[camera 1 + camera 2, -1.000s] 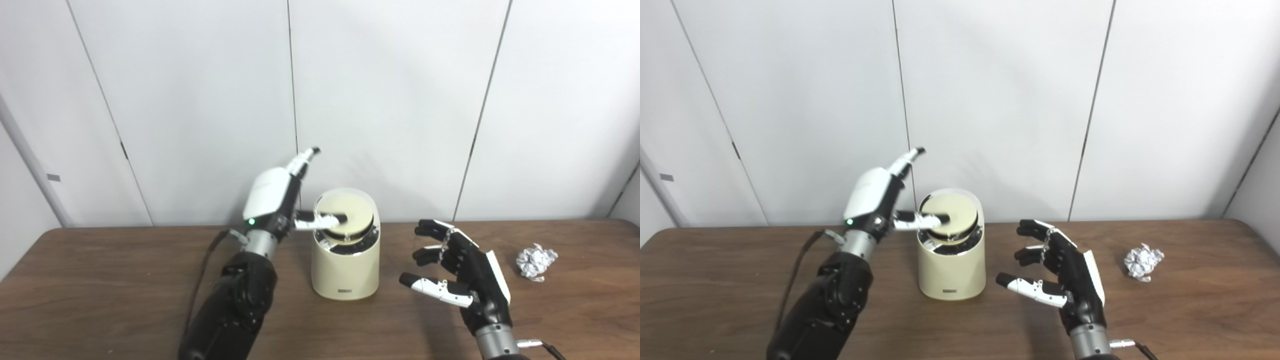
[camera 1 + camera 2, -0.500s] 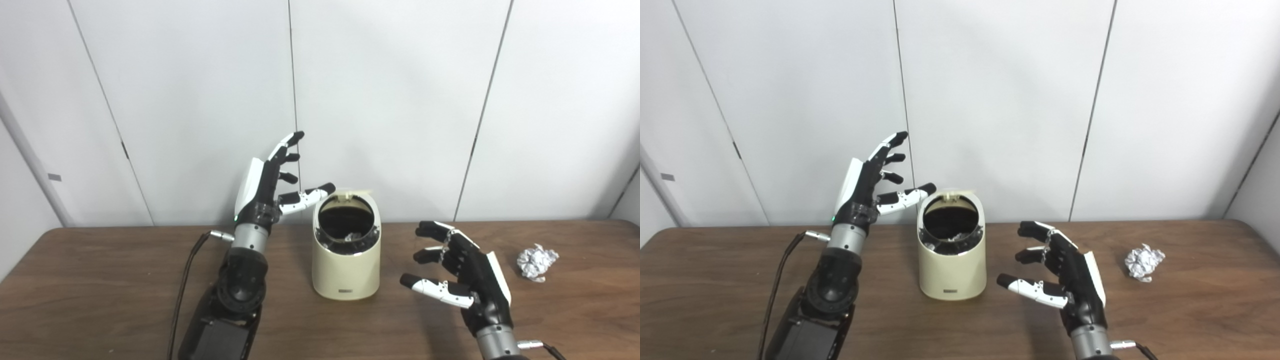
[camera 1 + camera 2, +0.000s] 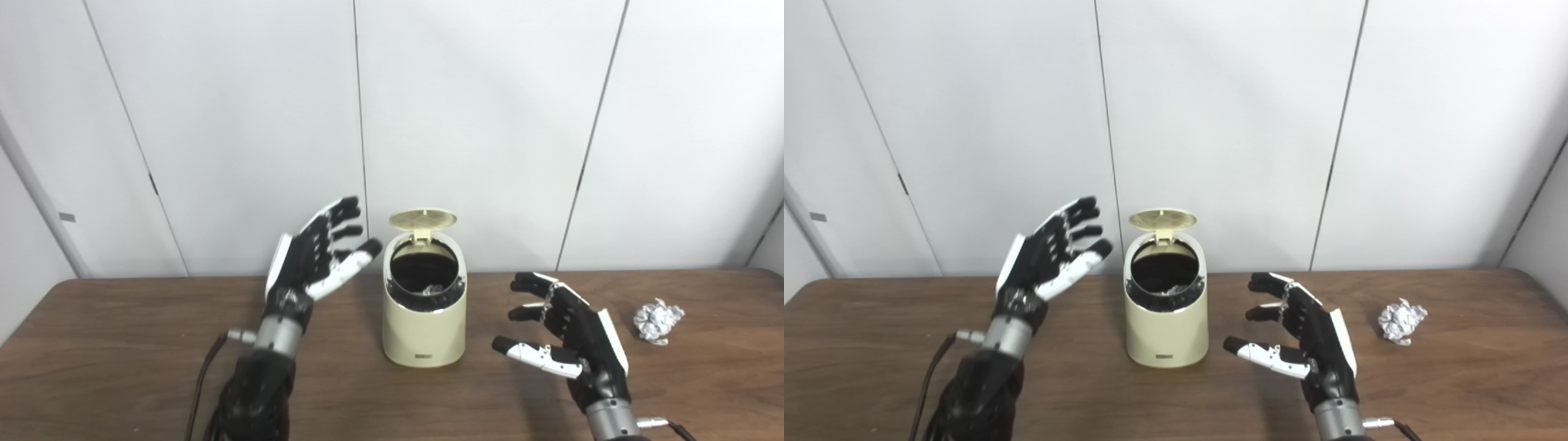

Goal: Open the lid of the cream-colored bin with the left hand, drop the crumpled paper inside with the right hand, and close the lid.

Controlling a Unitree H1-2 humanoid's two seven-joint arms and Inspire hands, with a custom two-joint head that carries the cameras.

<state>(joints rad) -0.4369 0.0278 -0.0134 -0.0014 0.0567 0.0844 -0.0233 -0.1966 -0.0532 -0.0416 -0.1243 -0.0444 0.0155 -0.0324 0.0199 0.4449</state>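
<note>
Lid (image 3: 424, 219) upright, both hands empty and spread: right hand (image 3: 569, 343) could miss the crumpled paper (image 3: 656, 320) lying beyond its outer side; left hand (image 3: 315, 260) beside the cream bin (image 3: 424, 331) may bump it.

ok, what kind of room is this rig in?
Probably a lab or test room, not a home: a bare wooden table set against plain white wall panels, holding only a cream-colored bin and one crumpled paper.
</note>
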